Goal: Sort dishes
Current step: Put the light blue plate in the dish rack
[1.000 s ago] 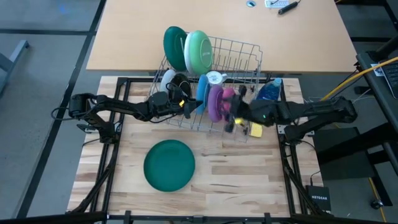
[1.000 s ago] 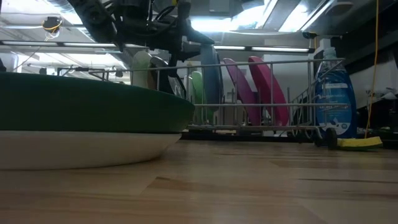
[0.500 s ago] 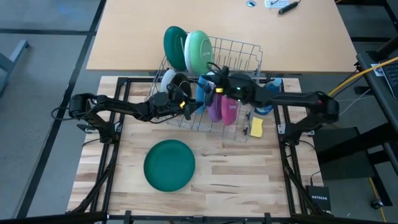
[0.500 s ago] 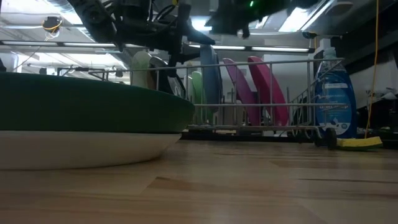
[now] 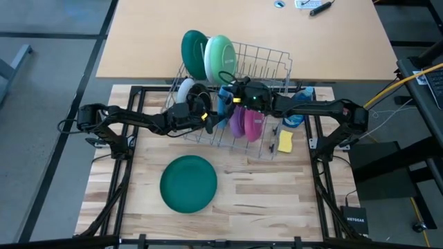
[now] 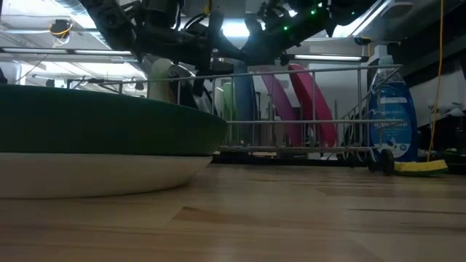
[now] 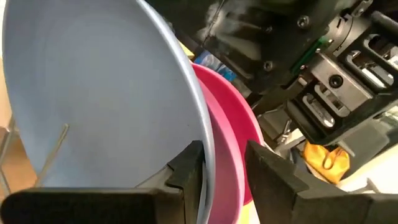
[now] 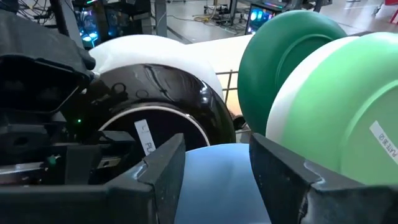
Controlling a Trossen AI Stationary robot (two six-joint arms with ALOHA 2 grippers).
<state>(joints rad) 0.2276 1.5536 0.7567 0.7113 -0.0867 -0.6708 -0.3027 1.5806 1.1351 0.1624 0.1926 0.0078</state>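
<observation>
Swung across from beside the yellow sponge (image 5: 284, 141) to over the blue plate (image 5: 224, 101): right gripper (image 5: 230, 90), fingers spread and empty, straddling its rim. Left gripper (image 5: 210, 119) half-parted astride the same rim, not clamped. Judged step: lifting this plate from the dish rack (image 5: 273, 59); next, the left gripper backs off to the left, the plate still in the rack.

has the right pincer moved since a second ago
Yes. In the high view the right pincer has swung from beside the yellow sponge at the dish rack's near right corner, leftward to the blue plate.
</observation>
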